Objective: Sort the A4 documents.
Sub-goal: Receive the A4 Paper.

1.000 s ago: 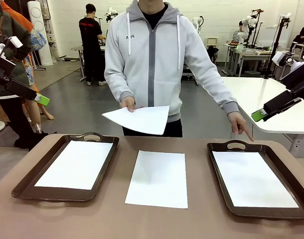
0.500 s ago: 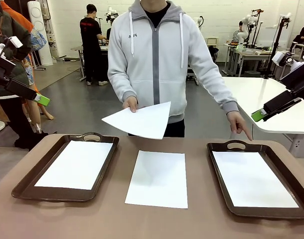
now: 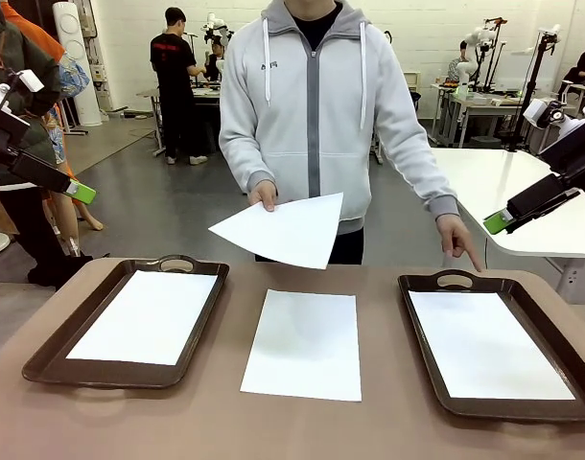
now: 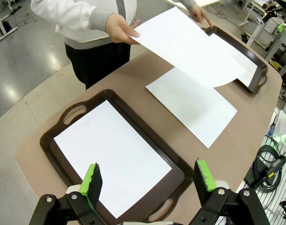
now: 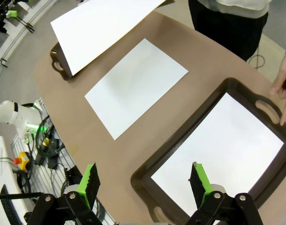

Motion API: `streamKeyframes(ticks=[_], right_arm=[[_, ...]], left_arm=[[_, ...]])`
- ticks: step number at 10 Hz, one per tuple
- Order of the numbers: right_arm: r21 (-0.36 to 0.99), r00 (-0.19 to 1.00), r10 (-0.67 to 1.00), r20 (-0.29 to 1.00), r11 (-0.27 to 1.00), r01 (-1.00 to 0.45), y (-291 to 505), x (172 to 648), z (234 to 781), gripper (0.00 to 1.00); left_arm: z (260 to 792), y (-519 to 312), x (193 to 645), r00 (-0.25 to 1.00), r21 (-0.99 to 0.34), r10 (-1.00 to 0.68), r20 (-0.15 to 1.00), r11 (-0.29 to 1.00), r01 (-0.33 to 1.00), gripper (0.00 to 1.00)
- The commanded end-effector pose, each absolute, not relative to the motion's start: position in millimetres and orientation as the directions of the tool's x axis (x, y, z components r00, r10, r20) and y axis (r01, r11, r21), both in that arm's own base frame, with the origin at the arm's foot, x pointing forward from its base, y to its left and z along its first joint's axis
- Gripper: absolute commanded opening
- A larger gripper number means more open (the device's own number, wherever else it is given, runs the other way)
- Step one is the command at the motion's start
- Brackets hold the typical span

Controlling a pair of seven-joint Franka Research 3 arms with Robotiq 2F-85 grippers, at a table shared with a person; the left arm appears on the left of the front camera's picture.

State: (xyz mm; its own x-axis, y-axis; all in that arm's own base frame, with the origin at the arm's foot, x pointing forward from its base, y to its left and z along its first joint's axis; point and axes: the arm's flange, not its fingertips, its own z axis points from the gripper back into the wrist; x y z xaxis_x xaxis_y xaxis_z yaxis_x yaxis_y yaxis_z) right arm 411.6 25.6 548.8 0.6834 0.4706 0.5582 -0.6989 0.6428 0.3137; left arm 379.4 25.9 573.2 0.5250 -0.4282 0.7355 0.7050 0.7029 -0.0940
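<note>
The table [image 3: 388,426] carries a left tray [image 3: 101,376] and right tray [image 3: 523,410], one sheet each. One of the A4 documents [image 3: 304,343] lies flat between them; a person's hand [image 3: 264,196] holds another above. Expect light, limp, slippery paper; pinch a short edge. Left gripper [image 4: 147,177], right gripper [image 5: 145,180]: released, empty.

far centre: held sheet [image 3: 283,230] overhead | near centre: open (trays [image 3: 101,374] flank both sides)
</note>
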Motion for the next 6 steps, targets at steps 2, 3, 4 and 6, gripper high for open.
streamKeyframes(ticks=[2, 3, 4, 6], right_arm=[[0.387, 0.716, 0.443, 0.539, 0.625, -0.678, 29, 426, 541, 1.0], [0.458, 0.744, 0.426, 0.514, 0.598, -0.658, 36, 442, 532, 1.0], [0.524, 0.773, 0.388, 0.503, 0.574, -0.629, 47, 460, 521, 1.0], [0.619, 0.805, 0.327, 0.495, 0.518, -0.591, 70, 485, 506, 1.0]], left_arm=[[571, 26, 379, 0.518, -0.081, -0.442, 0.732, 0.699, 0.71, 1.0], [571, 26, 379, 0.518, -0.081, -0.442, 0.732, 0.699, 0.71, 1.0], [571, 26, 379, 0.518, -0.081, -0.442, 0.732, 0.699, 0.71, 1.0], [571, 26, 379, 0.518, -0.081, -0.442, 0.732, 0.699, 0.71, 1.0]])
